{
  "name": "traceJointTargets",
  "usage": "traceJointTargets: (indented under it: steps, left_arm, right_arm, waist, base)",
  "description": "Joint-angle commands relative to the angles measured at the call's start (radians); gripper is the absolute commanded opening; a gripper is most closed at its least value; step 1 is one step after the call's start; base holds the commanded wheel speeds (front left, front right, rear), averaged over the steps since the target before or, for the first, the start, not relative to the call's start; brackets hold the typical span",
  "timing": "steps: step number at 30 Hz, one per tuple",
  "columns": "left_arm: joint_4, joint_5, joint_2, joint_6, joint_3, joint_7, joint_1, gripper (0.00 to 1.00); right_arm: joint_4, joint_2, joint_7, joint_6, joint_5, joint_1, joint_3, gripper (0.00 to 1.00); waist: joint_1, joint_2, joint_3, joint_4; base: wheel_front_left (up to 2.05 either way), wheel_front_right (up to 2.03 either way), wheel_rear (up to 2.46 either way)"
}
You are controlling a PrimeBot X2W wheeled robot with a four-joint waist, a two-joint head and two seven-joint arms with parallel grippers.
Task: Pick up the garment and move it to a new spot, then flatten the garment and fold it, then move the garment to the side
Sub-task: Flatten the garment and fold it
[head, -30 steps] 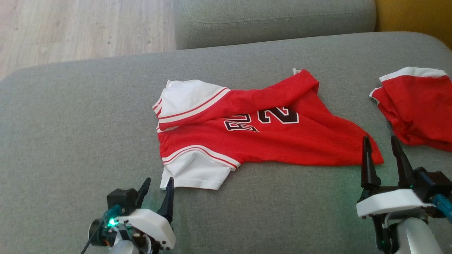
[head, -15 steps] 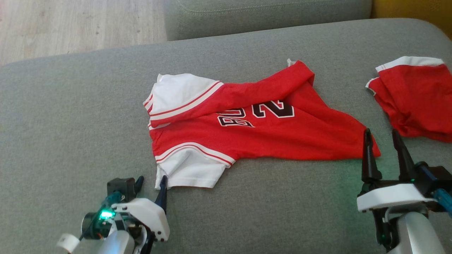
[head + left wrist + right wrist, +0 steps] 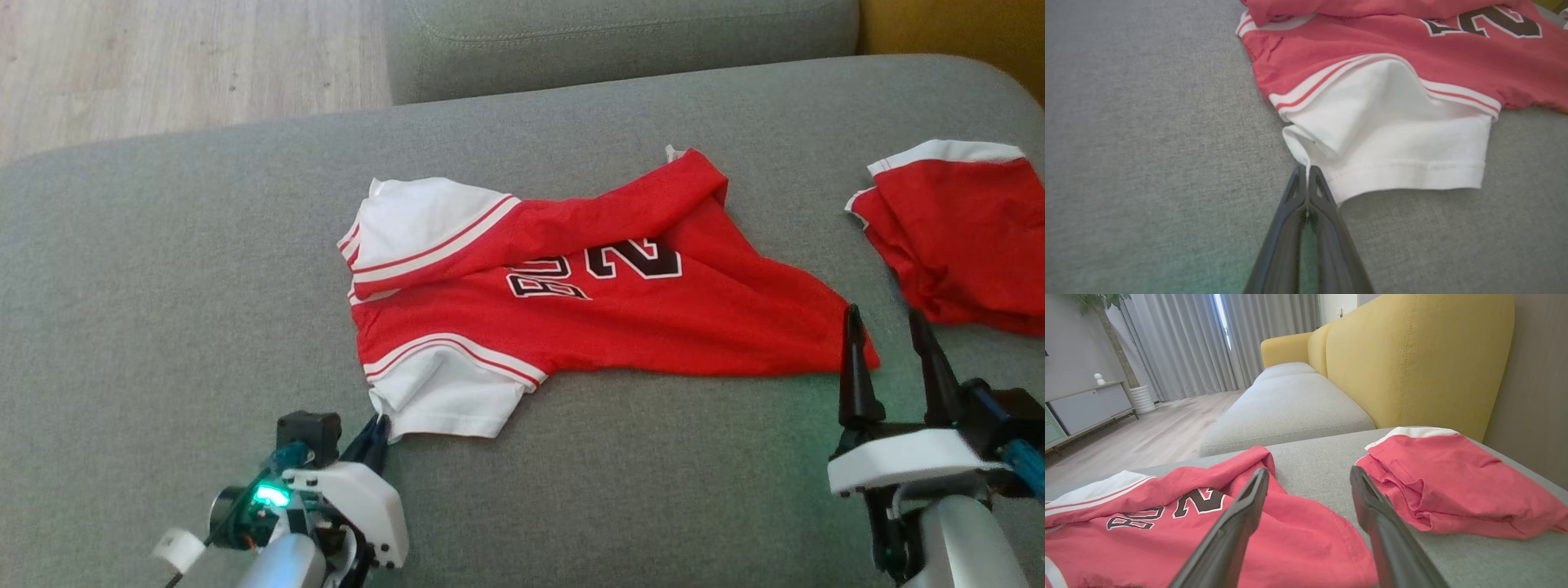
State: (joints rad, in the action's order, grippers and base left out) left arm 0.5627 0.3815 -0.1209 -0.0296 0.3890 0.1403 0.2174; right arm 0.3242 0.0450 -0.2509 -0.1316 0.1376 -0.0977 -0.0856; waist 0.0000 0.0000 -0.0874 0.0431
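Note:
The garment (image 3: 571, 318) is a red jersey with white sleeves and dark lettering, spread crumpled across the grey sofa cushion (image 3: 163, 286). My left gripper (image 3: 377, 426) is shut on the corner of its near white sleeve (image 3: 1392, 151); the left wrist view shows a sliver of white cloth pinched between the closed fingertips of the left gripper (image 3: 1307, 173). My right gripper (image 3: 890, 322) stands open just above the jersey's right hem corner. In the right wrist view the right gripper (image 3: 1309, 475) holds nothing, with the garment (image 3: 1167, 522) under it.
A second red piece of clothing with white trim (image 3: 963, 237) lies crumpled at the cushion's right, also red clothing (image 3: 1453, 486). Another grey cushion (image 3: 620, 41) lies beyond, wooden floor (image 3: 163, 65) at far left, a yellow sofa back (image 3: 1412, 363) on the right.
My left gripper moved onto the white sleeve corner and closed on it. The right gripper stayed open in place. The head camera shifted a little.

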Motion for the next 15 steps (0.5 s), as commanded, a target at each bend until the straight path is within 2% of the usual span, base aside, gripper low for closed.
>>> traceJointTargets:
  steps: [1, 9, 15]
  left_arm:
    - [-0.030, 0.007, -0.018, 0.007, -0.031, -0.012, 0.013, 0.00]
    - [-0.099, 0.039, -0.030, 0.056, -0.112, -0.137, 0.008, 0.00]
    - [-0.155, 0.058, -0.031, 0.067, -0.147, -0.218, -0.002, 0.00]
  right_arm:
    - [-0.016, 0.005, -0.011, 0.001, -0.010, -0.041, 0.014, 1.00]
    - [0.090, 0.005, 0.038, 0.001, -0.055, -0.050, -0.069, 1.00]
    - [0.185, 0.005, 0.096, 0.001, -0.066, -0.077, -0.109, 1.00]
  waist:
    - [0.0000, 0.0000, 0.005, -0.001]
    - [0.0000, 0.0000, 0.016, -0.012]
    - [0.0000, 0.0000, 0.010, -0.026]
  base:
    - [0.00, 0.00, 0.00]
    - [0.00, 0.00, 0.00]
    - [0.00, 0.00, 0.00]
